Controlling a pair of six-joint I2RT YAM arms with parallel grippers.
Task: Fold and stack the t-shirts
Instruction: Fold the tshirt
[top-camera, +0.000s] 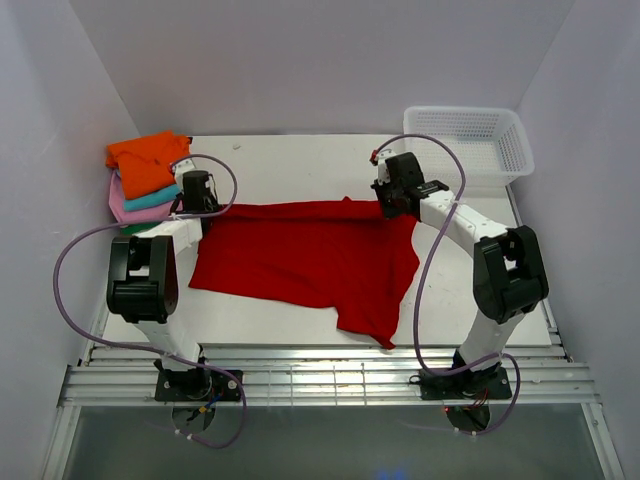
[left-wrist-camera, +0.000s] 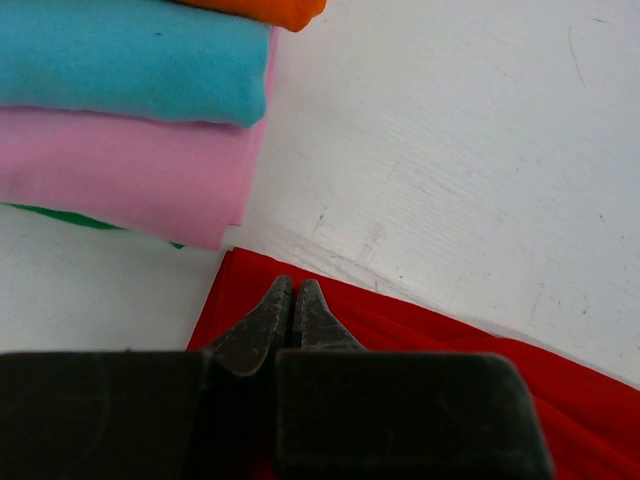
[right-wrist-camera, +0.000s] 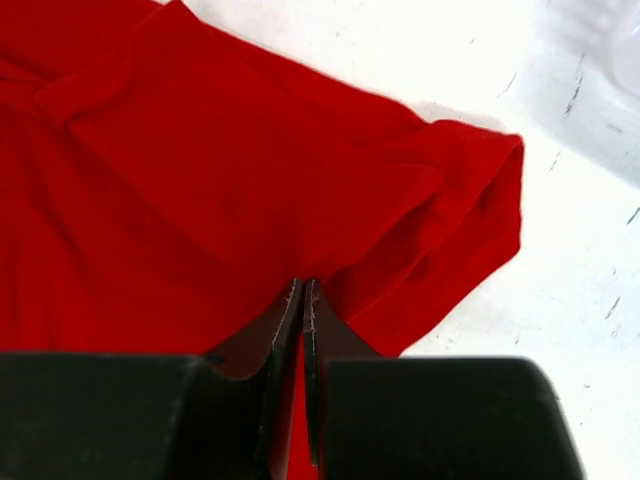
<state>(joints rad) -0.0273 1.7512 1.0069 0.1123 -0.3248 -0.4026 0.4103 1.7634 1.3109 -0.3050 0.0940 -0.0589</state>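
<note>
White tabletop (top-camera: 300, 160) boxed by pale walls, seen from above: a bright red cloth t-shirt (top-camera: 310, 255) lies spread at its middle, the far edge drawn in a straight line between the two arms. The left gripper (top-camera: 197, 203) sits at the shirt's far-left corner and the right gripper (top-camera: 393, 203) at its far-right corner. Just left of the red shirt's far-left corner stands a pile of folded cloth tees: orange (top-camera: 148, 160) on top, then teal (top-camera: 155, 198), pink (top-camera: 128, 208) and dark green (top-camera: 135, 228) at the bottom. Beyond the shirt's far-right corner, apart from it, stands a white plastic mesh basket (top-camera: 470, 140).

Left wrist view: the left gripper (left-wrist-camera: 292, 300) has its jaws pressed together on the red shirt's (left-wrist-camera: 560, 400) corner, near its edge. Past that corner the pile shows side-on, pink (left-wrist-camera: 120, 170) under teal (left-wrist-camera: 130, 60) under orange (left-wrist-camera: 260, 10), with a sliver of green (left-wrist-camera: 60, 215) below; the pink tee nearly touches the red corner.

Right wrist view: the right gripper (right-wrist-camera: 303, 300) is clamped on the red shirt (right-wrist-camera: 200, 180), red cloth showing in the thin slit between its jaws. The shirt's sleeve (right-wrist-camera: 470, 200) lies rumpled just beyond the fingertips on the scuffed table (right-wrist-camera: 560, 300).
</note>
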